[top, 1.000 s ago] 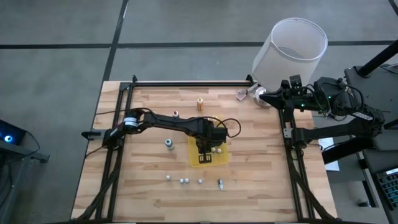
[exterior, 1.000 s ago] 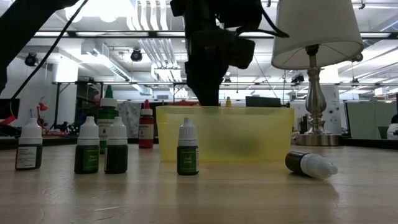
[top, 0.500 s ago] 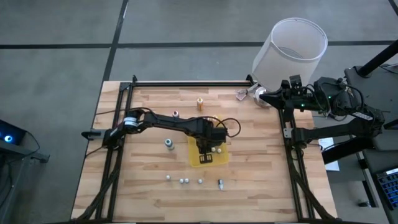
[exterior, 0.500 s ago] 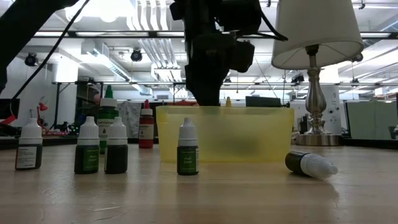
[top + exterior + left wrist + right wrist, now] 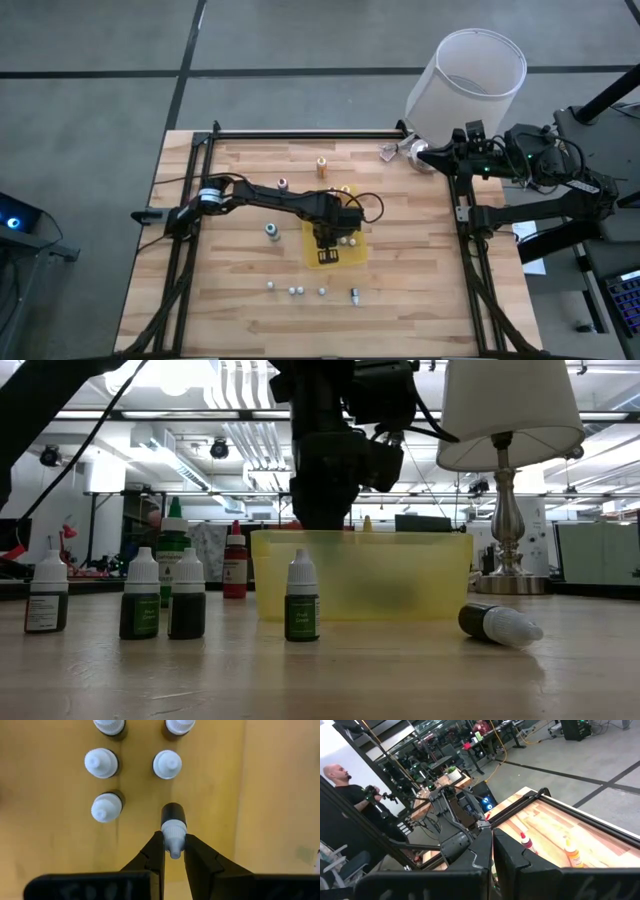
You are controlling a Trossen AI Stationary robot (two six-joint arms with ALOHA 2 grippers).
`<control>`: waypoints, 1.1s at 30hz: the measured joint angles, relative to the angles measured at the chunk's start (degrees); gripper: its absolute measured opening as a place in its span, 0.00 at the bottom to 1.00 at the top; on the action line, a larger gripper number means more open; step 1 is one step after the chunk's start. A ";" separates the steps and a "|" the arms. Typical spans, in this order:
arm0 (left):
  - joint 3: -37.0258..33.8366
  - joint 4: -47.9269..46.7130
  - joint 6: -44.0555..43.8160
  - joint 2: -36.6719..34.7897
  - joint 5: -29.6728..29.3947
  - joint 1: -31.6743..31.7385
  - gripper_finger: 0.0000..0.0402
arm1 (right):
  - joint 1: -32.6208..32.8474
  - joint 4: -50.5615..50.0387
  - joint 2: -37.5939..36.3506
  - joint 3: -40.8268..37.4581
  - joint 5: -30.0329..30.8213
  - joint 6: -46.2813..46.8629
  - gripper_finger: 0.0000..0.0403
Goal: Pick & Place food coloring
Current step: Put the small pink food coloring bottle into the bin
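Note:
A yellow tray sits mid-table, and several white-capped food coloring bottles stand upright on its floor. My left gripper points down over the tray, shut on a dark bottle. In the low view it hangs behind the tray's wall. More bottles stand on the wood: orange, red, teal, and a row near the front edge. One bottle lies on its side. My right gripper waits shut at the far right. My left gripper pinches the dark bottle's white cap between its two fingers, coming from above and pointing down. The dark body hangs below the fingers over the tray floor. I cannot tell whether its bottom touches the tray.
A lamp with a white shade stands at the table's far right corner, next to my right arm. Black frame rails run along the left, right and far edges. Bare wood lies between the tray and the right rail.

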 joint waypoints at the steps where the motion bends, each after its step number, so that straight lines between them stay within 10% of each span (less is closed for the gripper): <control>1: 0.00 0.19 0.01 0.00 0.01 0.12 0.07 | 0.00 0.00 -0.02 -0.04 0.00 0.00 0.02; 33: 1.95 -1.37 3.00 2.15 0.07 1.82 0.07 | 0.02 -0.04 -0.02 -0.37 1.16 0.29 0.02</control>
